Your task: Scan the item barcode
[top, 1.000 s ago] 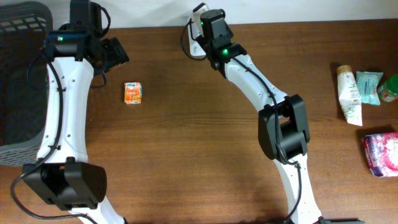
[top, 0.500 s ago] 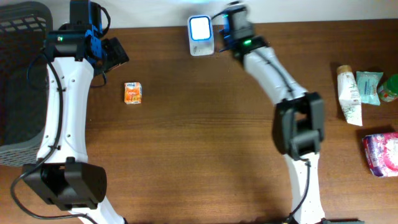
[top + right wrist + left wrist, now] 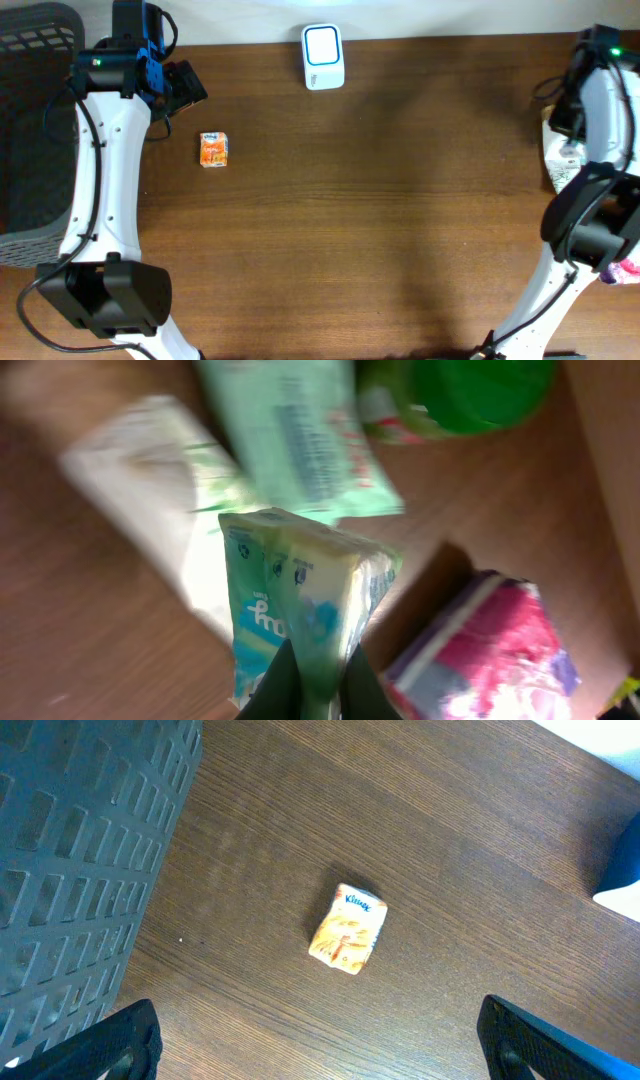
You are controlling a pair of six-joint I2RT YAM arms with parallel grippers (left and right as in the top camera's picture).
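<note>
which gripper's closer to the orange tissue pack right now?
Left. The left gripper is open and sits close by, just beyond the orange tissue pack, not touching it. The right gripper is far over on the right side, shut on a green pack.

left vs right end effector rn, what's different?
The left end effector is wide open and empty; the right end effector is shut on a green packet. The left one faces the orange Kleenex pack lying untouched on the table beside the basket; the right one is at the table's far right, above a pink pack. Shared: neither is at the white scanner.
</note>
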